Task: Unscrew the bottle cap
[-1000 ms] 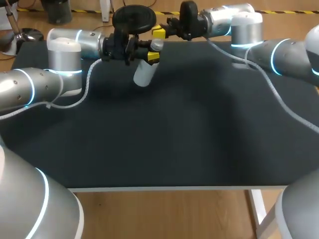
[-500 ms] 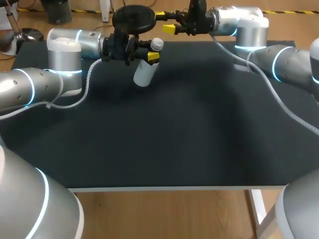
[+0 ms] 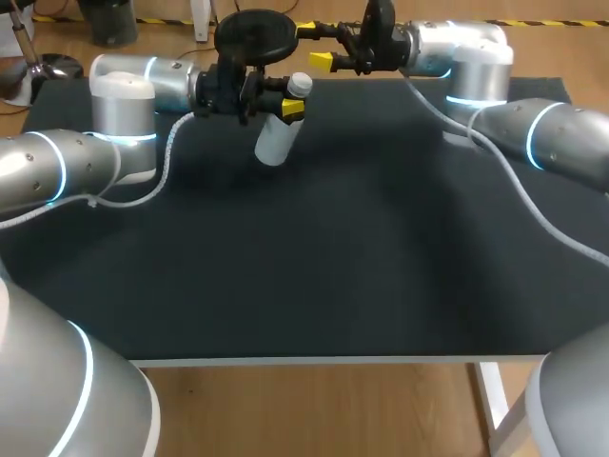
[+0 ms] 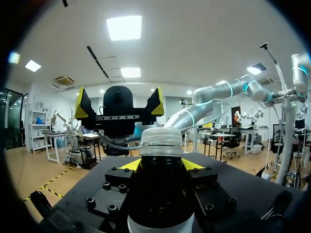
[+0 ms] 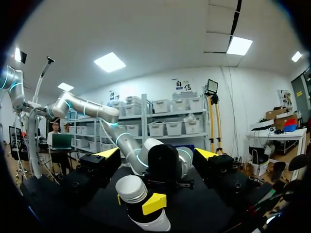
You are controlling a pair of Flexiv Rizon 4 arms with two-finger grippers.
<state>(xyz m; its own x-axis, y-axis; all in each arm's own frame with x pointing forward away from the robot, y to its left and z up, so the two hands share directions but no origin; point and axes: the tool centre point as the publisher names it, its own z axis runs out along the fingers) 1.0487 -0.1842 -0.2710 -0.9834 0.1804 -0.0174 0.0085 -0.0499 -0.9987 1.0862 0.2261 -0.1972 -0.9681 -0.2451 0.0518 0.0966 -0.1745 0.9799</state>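
bottle: the white bottle [image 3: 275, 140] is held up off the black table [image 3: 333, 257], near its far edge, tilted so the top end points up and toward our right arm

cap: the ridged cap [image 3: 299, 86] sits on the top end of the bottle, with nothing touching it

contents: the body is opaque, so we honestly can't tell what's inside

left gripper: our left gripper [image 3: 284, 111] is clamped round the bottle just below the cap, with a yellow tip on each side of it

right gripper: our right gripper [image 3: 316, 47] is just beyond the cap, facing it, fingers spread wide and not touching the bottle
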